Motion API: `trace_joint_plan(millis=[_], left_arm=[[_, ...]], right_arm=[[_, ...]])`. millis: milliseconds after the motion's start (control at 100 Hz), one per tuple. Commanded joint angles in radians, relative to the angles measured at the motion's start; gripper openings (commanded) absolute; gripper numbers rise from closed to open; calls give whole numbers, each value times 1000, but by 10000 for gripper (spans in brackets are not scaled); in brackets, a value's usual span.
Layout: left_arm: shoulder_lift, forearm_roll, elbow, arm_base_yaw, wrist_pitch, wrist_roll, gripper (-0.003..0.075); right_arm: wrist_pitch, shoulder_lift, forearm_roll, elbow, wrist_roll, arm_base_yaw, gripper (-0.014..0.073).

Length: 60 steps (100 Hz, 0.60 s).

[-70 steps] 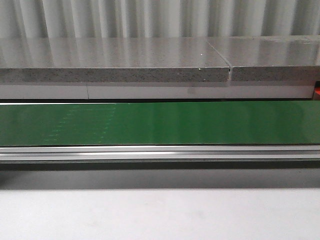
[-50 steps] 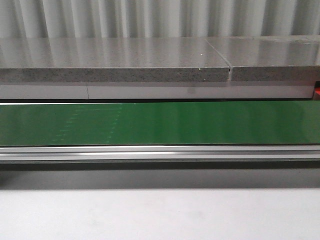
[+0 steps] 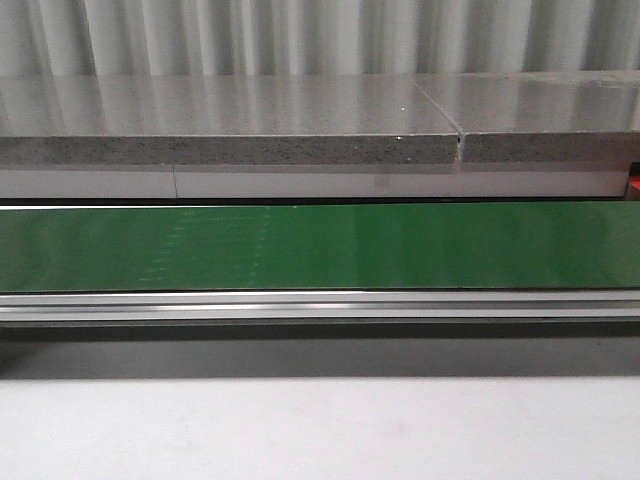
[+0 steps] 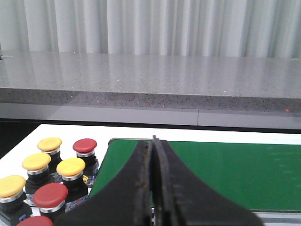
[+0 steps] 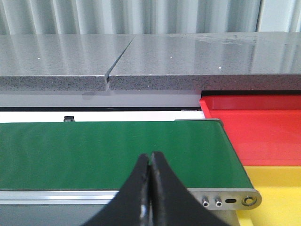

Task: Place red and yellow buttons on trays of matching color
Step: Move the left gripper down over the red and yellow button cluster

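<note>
In the left wrist view, several yellow buttons (image 4: 70, 166) and red buttons (image 4: 84, 145) stand grouped on a white surface beside the end of the green belt (image 4: 235, 174). My left gripper (image 4: 153, 141) is shut and empty, above the belt's end, to the side of the buttons. In the right wrist view, the red tray (image 5: 256, 129) and the yellow tray (image 5: 277, 188) lie side by side past the other belt end. My right gripper (image 5: 151, 155) is shut and empty over the belt edge. Neither gripper shows in the front view.
The green conveyor belt (image 3: 320, 245) runs across the front view with an aluminium rail (image 3: 320, 305) along its near side. A grey stone counter (image 3: 230, 135) stands behind it. A white tabletop (image 3: 320, 430) lies in front.
Faint marks on the belt have shifted to the right, so the belt is running. Nothing else has moved.
</note>
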Motion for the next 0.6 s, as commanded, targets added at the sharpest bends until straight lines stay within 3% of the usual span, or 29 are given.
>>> trace_joint_plan(millis=[0,230,470,590], left_arm=[[-30,-1,54,1,-80,-7,-20],[26,2,-104,1,-36,-7,-20],[239,7,-370,1,272,-7,-20],[364,57,-474,1,346,-7,-20]], right_arm=[[-80,-21,-6,-20,-2,-1,-88],[-80,-21,-6,-20,-2,-1,-88],[-80,-21,-6,-20,-2,-1,-88],[-80,-21,-6,-20,-2,-1,-88]])
